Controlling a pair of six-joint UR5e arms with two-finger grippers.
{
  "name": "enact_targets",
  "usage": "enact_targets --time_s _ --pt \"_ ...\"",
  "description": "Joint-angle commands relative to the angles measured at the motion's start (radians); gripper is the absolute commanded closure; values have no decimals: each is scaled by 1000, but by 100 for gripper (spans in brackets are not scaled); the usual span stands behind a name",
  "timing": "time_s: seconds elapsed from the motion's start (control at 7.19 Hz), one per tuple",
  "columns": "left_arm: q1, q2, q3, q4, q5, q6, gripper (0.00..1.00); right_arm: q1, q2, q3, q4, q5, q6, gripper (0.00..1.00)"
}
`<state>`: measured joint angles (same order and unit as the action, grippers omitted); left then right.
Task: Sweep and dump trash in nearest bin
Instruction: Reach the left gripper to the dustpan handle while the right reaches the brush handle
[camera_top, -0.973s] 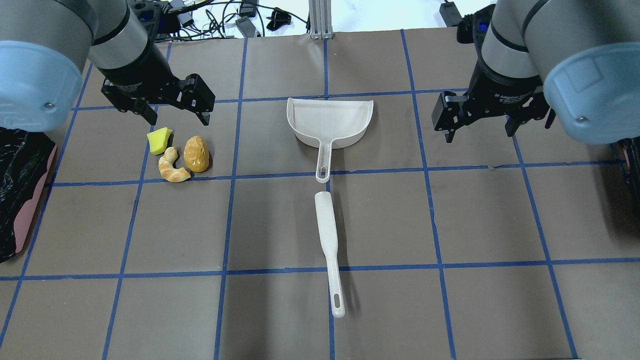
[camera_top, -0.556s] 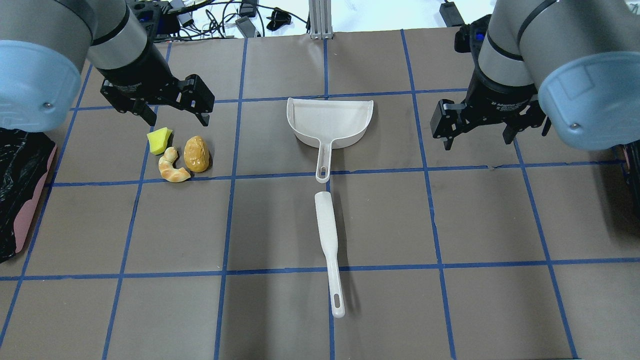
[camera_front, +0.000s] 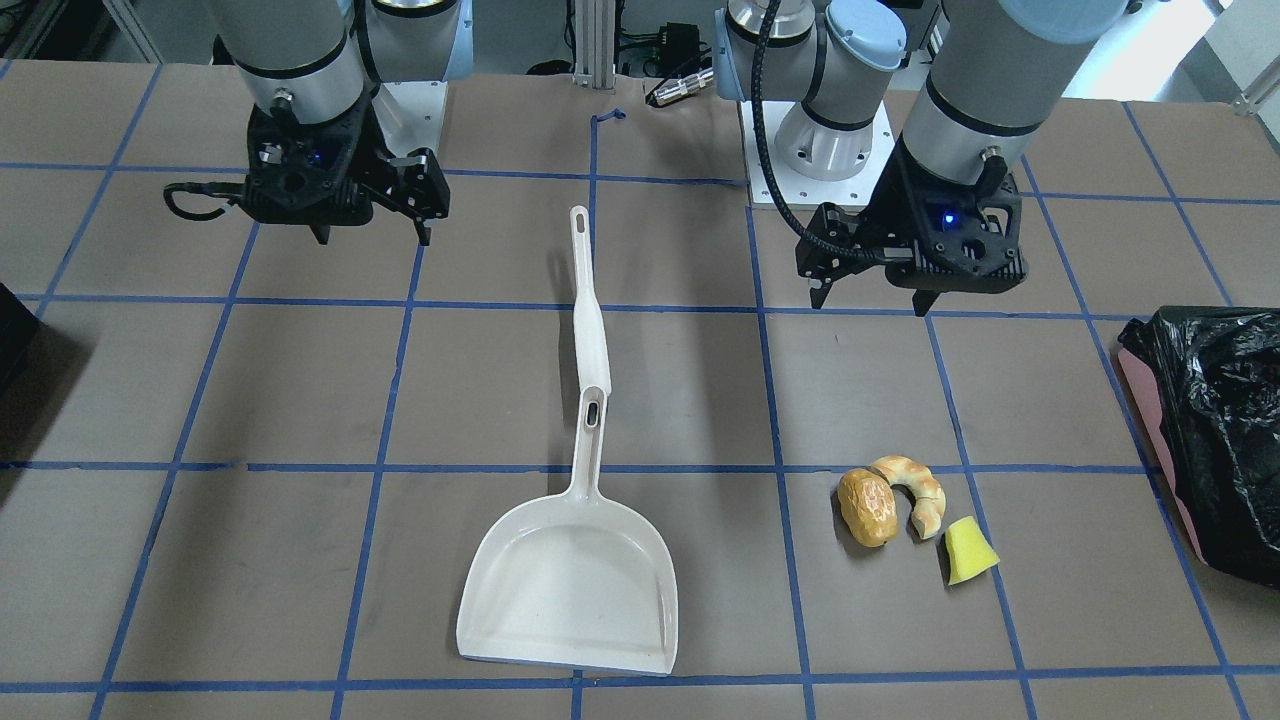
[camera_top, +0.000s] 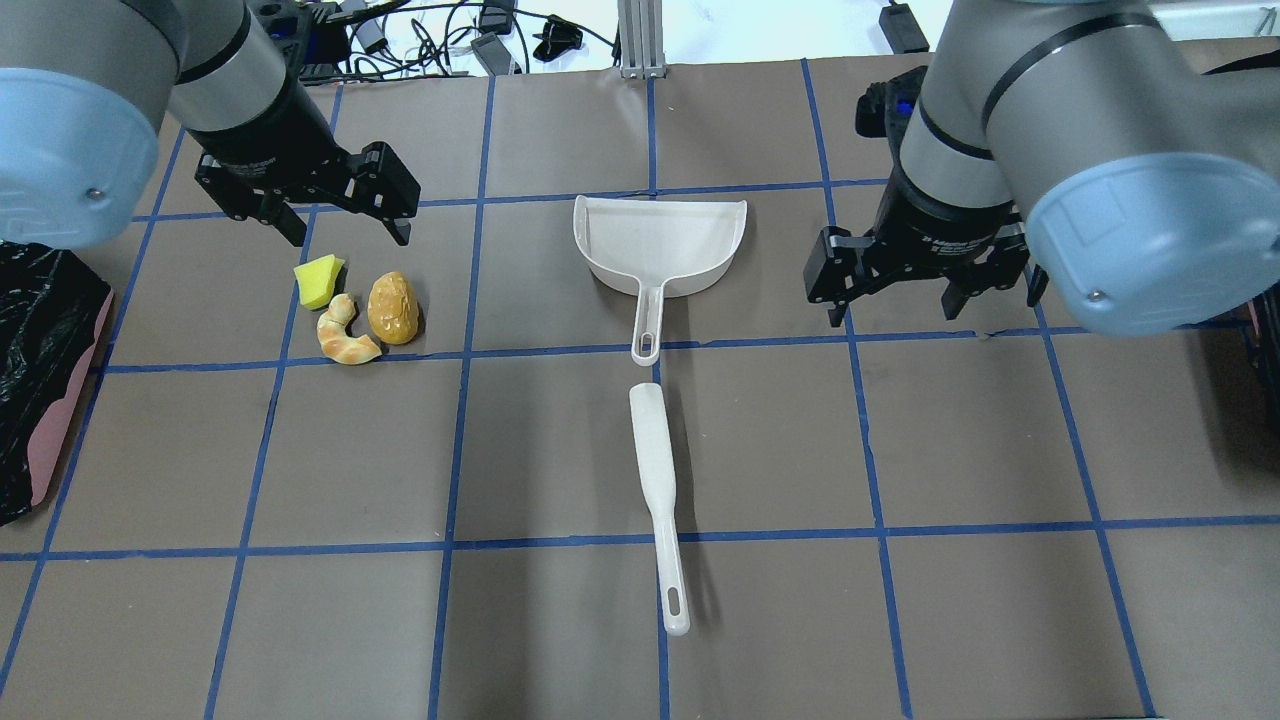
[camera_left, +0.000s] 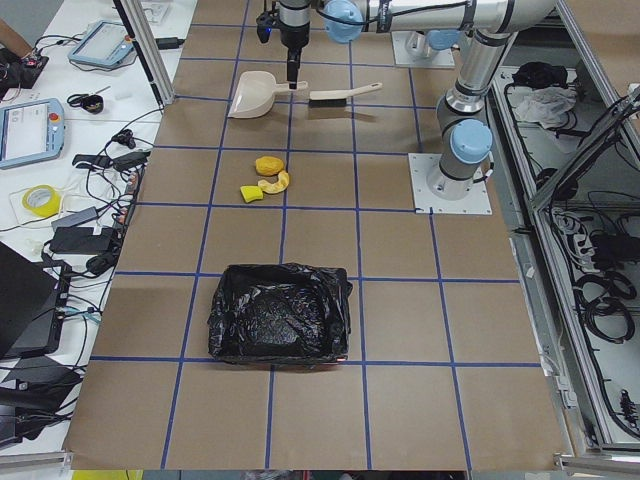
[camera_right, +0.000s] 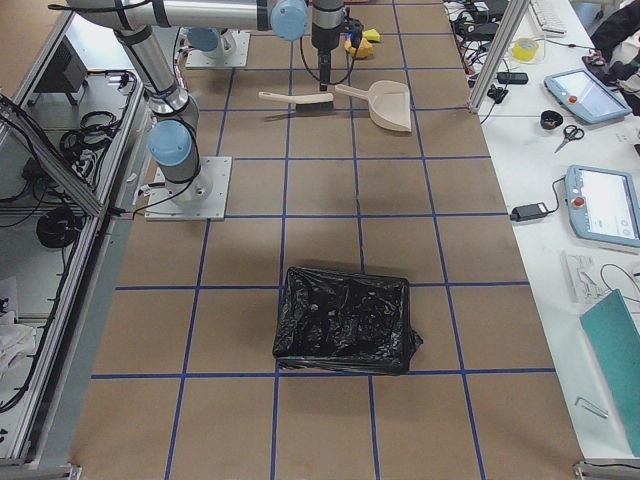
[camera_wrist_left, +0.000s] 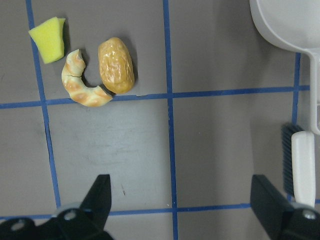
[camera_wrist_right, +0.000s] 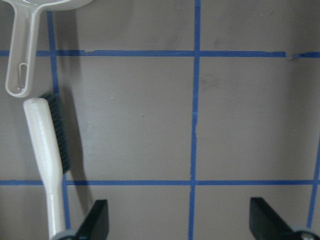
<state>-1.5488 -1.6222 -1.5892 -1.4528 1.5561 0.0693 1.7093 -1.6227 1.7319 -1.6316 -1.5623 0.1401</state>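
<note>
The yellow wedge (camera_top: 319, 281), tan croissant (camera_top: 345, 335) and golden-brown bread roll (camera_top: 393, 308) lie together on the table's left part. My left gripper (camera_top: 350, 232) hangs open and empty just beyond them; its wrist view shows the roll (camera_wrist_left: 116, 65) ahead of the open fingers. The bin (camera_top: 40, 380), pinkish with a crinkled black bag, sits at the left edge. A white dustpan (camera_top: 660, 245) and a white brush (camera_top: 657, 490) lie end to end in the middle. My right gripper (camera_top: 895, 312) is open and empty, to the right of the dustpan's handle.
A second black-bagged bin (camera_right: 345, 320) stands at the table's right end. Blue tape lines grid the brown table (camera_top: 980, 600). Cables and small devices (camera_top: 480, 40) lie beyond the far edge. The brush's bristles (camera_wrist_right: 59, 135) face down.
My right arm has moved left and nearer, toward the dustpan's handle. My left gripper has shifted slightly away from the trash. Both stay open; no object has moved.
</note>
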Motion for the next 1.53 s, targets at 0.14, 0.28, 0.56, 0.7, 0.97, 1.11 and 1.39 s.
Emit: enact_targets --time_s 0.14,0.28,0.56,0.7,0.97,1.11,1.39 --pt "6 -154 119 75 -10 9 0 162 46 99 -146 -2 158 1" --pt "3 -215 176 75 -16 9 0 208 37 159 -189 -15 232 1" --pt "-69 -310 244 84 -28 -43 0 329 66 181 -226 -47 256 0" --pt "-107 -353 251 130 -27 -80 0 363 84 182 -243 -36 313 0" --pt "-218 -434 253 221 -37 -172 0 452 162 182 -290 -45 337 7" --pt "-244 -471 253 239 -37 -142 0 464 184 184 -298 -41 355 8" --pt "-304 -522 250 265 -42 -100 0 469 196 225 -323 -48 354 16"
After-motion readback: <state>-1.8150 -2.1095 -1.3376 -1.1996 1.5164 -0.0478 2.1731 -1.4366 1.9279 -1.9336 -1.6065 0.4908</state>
